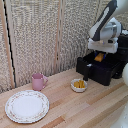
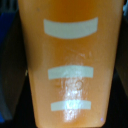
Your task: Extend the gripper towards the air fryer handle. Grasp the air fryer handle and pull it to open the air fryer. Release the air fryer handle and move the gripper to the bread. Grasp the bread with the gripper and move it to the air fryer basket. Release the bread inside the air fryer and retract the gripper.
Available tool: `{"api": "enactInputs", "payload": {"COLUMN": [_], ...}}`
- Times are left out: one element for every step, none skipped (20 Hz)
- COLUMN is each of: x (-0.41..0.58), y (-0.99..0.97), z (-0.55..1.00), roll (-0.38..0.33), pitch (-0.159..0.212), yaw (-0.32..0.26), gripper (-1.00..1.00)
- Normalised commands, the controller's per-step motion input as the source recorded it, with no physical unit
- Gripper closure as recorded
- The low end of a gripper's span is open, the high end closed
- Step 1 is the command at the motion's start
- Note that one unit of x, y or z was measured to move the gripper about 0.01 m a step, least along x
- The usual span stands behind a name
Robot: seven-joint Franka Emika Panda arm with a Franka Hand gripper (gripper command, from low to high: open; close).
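Note:
The air fryer basket [image 1: 102,73] stands pulled out of the black air fryer [image 1: 123,50] at the exterior view's right. Its upright black air fryer handle [image 1: 86,71] is on the front panel. My gripper [image 1: 100,53] hangs just above the open basket and is shut on the orange-brown bread [image 1: 99,58]. In the wrist view the bread [image 2: 70,65] fills nearly the whole picture, orange with pale curved stripes. My fingers show there at both sides of the bread.
A small white bowl [image 1: 79,85] with yellow chunks sits on the wooden table just in front of the basket. A pink cup [image 1: 38,81] and a patterned plate [image 1: 27,106] are at the exterior view's left. A woven screen stands behind.

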Motion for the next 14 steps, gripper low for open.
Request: {"api": "enactInputs", "payload": {"x": [0.017, 0.000, 0.000, -0.080, -0.103, -0.146, -0.174, -0.200, -0.214, -0.171, -0.171, -0.154, -0.086, -0.071], "y": [-0.15, -0.06, -0.01, 0.00, 0.00, 0.00, 0.00, 0.00, 0.00, 0.00, 0.00, 0.00, 0.00, 0.00], "z": [-0.45, -0.39, -0.36, -0.32, -0.26, -0.19, -0.09, -0.05, 0.00, 0.00, 0.00, 0.06, 0.14, 0.22], "roll": [0.000, -0.001, -0.012, -0.018, -0.026, -0.027, -0.028, -0.023, -0.024, -0.023, 0.000, 0.000, 0.000, 0.000], "pitch": [0.000, 0.000, 0.000, -0.002, -0.007, -0.031, -0.054, -0.068, -0.092, -0.093, -0.088, -0.086, -0.062, -0.062], "yaw": [-0.102, -0.091, -0.086, -0.081, -0.083, -0.091, -0.107, -0.126, -0.153, -0.171, -0.167, -0.153, -0.137, -0.141], "gripper": [1.00, 1.00, 1.00, 1.00, 1.00, 1.00, 1.00, 1.00, 1.00, -1.00, -1.00, -1.00, -1.00, -1.00]}}
